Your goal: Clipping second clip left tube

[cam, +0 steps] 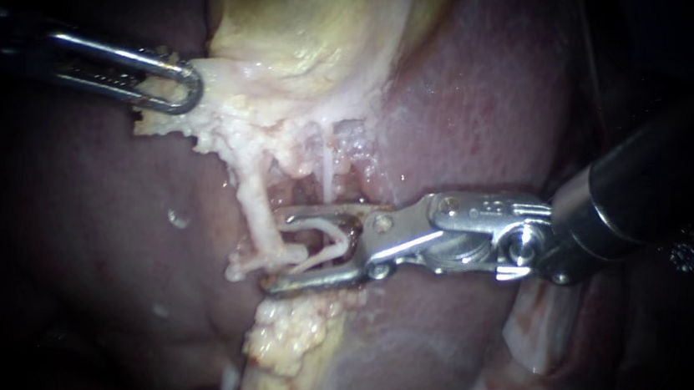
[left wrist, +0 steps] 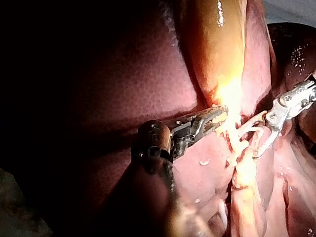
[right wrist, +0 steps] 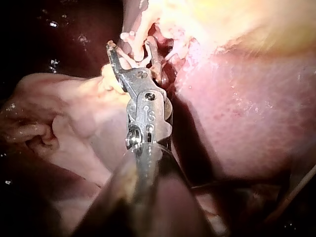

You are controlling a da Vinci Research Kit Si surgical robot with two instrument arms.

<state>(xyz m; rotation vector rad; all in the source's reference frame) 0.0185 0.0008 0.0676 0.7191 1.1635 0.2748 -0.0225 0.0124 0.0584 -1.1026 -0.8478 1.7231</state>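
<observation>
Partly shadowed, left instrument [cam: 191,89] clamped on gallbladder [cam: 294,31] edge; right instrument [cam: 278,250] gaping astride a tube [cam: 256,200], shaft cut off.

Pale tissue [left wrist: 228,123] at the foot of the gallbladder [left wrist: 217,49] is clamped between the jaws of the left instrument [left wrist: 221,115], and the dark liver [left wrist: 148,74] is seen beside its shaft. Just ahead, pale tubes [left wrist: 238,145] are straddled by the parted jaws of the right instrument [left wrist: 254,138].

Left instrument [cam: 188,89] lies level, jaws clamped on tissue [cam: 227,126]; right instrument [cam: 277,248] has jaws spread wide
</observation>
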